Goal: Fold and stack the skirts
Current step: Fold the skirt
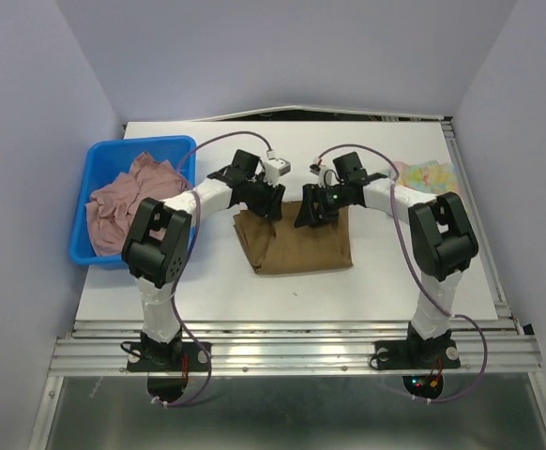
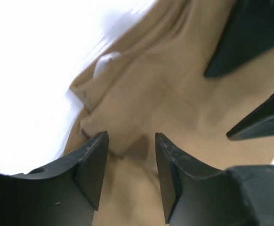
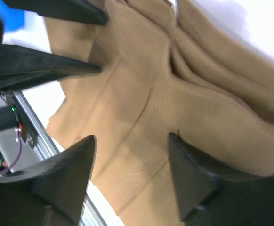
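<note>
Top external view, we list: brown pleated skirt (image 1: pixel 301 248), lying flattened at the middle of the surface (image 1: pixel 254 295); dusty pink skirt (image 1: pixel 128 202), crumpled inside the blue bin (image 1: pixel 93 155) at the left; pastel floral skirt (image 1: pixel 430 175), lying at the far right edge. Left pincer (image 1: pixel 265 202) and right pincer (image 1: pixel 309 211) sit near each other over the brown skirt's far edge. In the wrist views we see each with jaws apart, brown cloth beneath, nothing clamped.
</note>
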`<state>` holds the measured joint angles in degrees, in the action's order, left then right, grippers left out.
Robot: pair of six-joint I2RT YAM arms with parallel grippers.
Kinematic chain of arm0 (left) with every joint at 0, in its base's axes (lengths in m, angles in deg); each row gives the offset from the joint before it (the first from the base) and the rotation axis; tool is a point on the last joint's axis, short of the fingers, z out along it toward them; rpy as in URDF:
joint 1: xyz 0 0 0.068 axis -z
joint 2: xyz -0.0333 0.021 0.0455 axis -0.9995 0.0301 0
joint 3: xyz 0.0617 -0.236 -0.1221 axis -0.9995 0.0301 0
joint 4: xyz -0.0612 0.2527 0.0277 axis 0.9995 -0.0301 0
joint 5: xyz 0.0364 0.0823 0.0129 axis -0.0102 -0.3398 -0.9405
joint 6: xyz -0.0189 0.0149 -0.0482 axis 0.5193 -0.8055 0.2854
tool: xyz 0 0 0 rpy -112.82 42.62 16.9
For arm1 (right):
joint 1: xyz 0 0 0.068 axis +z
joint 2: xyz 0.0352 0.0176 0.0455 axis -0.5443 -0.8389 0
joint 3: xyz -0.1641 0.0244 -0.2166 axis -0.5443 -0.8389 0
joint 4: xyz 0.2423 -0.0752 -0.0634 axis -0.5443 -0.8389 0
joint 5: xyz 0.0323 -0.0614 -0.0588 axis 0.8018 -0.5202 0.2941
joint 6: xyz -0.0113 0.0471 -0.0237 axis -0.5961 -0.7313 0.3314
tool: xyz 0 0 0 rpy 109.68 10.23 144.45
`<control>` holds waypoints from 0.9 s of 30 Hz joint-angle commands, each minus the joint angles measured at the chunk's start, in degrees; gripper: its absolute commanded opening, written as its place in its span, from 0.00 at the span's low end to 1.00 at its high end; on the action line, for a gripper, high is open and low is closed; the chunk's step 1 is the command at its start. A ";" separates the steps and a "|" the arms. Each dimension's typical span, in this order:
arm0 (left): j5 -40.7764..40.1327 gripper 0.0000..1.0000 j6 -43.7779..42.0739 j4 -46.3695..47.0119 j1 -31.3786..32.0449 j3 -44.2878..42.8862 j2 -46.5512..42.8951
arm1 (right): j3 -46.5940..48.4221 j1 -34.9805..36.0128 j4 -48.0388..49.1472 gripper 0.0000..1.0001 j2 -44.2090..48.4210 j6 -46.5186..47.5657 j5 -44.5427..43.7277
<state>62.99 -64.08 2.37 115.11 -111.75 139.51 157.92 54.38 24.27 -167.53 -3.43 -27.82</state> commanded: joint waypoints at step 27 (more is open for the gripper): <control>-53.02 0.79 -23.36 12.32 45.07 13.56 -9.23 | -25.96 -15.87 -4.73 1.00 33.56 -13.87 -14.74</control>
<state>15.11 -86.28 9.26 160.59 -94.75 128.93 133.59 38.93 19.11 -134.35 -17.42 -45.31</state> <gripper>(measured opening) 0.800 0.996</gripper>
